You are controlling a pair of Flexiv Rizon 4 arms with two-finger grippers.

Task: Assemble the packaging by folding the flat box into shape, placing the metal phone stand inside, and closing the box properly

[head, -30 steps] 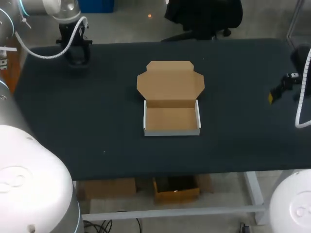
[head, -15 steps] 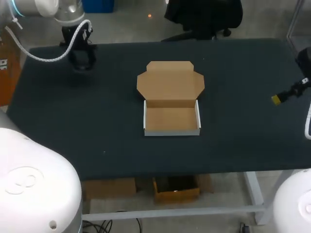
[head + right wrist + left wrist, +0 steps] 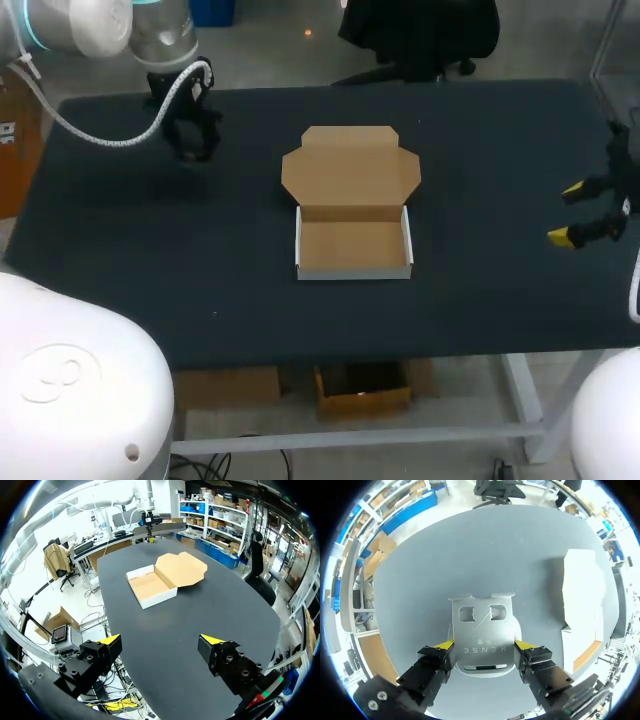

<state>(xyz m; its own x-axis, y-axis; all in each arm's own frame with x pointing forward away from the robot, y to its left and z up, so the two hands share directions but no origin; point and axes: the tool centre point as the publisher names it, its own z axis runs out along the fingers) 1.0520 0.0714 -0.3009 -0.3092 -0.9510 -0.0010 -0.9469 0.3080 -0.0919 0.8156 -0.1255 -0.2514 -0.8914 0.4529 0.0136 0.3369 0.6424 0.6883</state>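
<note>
Though the box (image 3: 353, 246) is folded, lid open, my left fingers (image 3: 439, 653) hold the stand (image 3: 482, 635) outside it; right fingers (image 3: 216, 648) spread wide.

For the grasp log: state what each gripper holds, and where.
Left gripper: metal phone stand, by its two side edges. Right gripper: nothing.

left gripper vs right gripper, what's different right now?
The left gripper clamps the metal phone stand from both sides; the right gripper is open and empty. The left hangs over the table's far left, the right at its right edge. Both sit clear of the open box.
</note>
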